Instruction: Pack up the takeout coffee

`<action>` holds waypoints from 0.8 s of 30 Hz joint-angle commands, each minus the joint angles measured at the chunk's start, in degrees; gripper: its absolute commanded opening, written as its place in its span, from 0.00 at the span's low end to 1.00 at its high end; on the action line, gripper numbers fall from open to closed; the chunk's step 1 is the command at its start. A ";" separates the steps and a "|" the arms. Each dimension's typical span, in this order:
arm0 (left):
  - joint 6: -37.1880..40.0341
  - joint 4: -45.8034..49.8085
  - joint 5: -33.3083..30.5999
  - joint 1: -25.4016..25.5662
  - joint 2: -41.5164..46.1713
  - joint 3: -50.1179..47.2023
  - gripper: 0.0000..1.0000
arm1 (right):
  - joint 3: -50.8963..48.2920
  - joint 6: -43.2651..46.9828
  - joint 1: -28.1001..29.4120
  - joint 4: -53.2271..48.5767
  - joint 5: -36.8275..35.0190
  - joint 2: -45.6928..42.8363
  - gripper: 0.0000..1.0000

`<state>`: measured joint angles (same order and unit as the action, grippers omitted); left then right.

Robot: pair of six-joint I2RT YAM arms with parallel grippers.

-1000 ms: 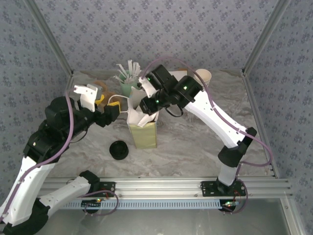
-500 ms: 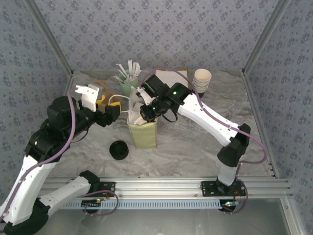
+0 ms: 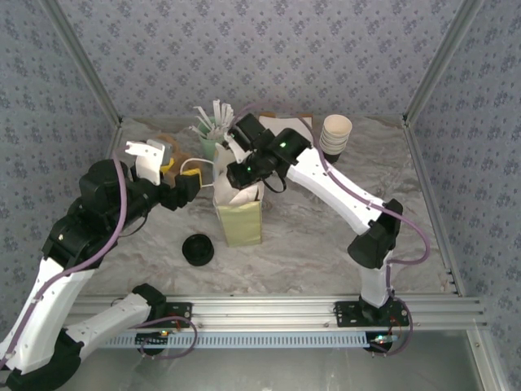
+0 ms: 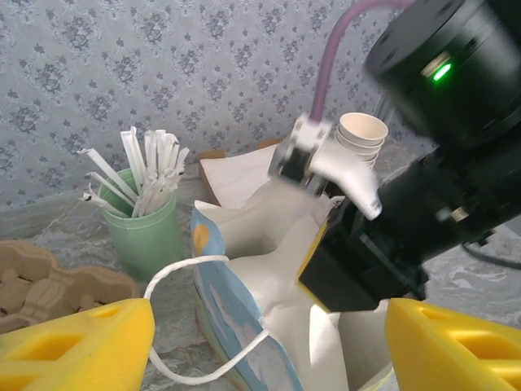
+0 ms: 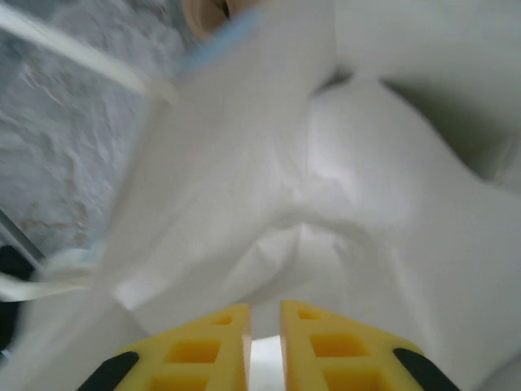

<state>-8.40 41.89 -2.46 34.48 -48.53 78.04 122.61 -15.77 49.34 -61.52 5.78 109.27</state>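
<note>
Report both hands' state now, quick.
Left hand: open, fingers wide apart.
Right hand: fingers nearly together at the pale green paper bag mouth; grip cannot be told.

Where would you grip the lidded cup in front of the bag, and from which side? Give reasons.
I would grip the cup across its round wall just below the lid, fingers level, coming from the left. It stands upright, apart from the bag, with bare table on that side, and the left gripper is the open one. Pinching the lid alone might pull it off.
</note>
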 commanded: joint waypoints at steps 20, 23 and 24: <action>-9.08 -14.65 -15.74 -31.77 -0.57 -15.08 0.99 | -41.80 -2.24 -27.92 17.46 -19.03 -50.59 0.61; -11.13 -21.89 -14.08 -37.05 0.14 -23.60 0.99 | -52.39 -2.95 -34.69 20.91 -20.48 -55.52 0.70; -11.32 -24.43 -14.04 -37.92 0.44 -26.39 0.99 | -56.05 -3.20 -36.77 22.12 -20.31 -56.45 0.74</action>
<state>-17.15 25.82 -18.20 -1.19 -48.88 56.80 72.93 -17.67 16.23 -43.92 -12.08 54.37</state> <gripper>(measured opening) 0.993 0.726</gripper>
